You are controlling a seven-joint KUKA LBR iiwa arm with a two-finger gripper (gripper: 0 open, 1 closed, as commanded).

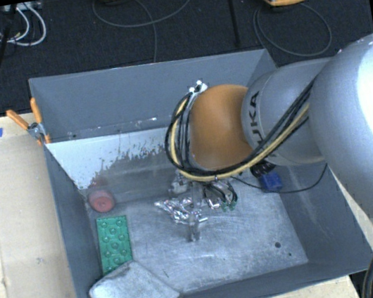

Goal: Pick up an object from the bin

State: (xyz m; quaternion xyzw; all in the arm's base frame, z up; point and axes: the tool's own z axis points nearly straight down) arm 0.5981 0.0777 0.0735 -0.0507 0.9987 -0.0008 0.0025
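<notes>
My gripper (190, 215), a cluster of shiny metal parts under the orange wrist cover, hangs low over the bare bin floor near the middle. Nothing shows between its parts. The nearest loose things lie to its left. A green studded plate (114, 243) lies flat along the left wall. A small pink round piece (100, 200) sits just behind the plate, in the back left corner of the floor. A grey padded block like a sponge (134, 296) lies in the front left corner, touching the plate's near end.
The arm and its orange cover fill the bin's right and back side, with cables looping round the wrist. Bare floor lies in front of and to the right of the gripper.
</notes>
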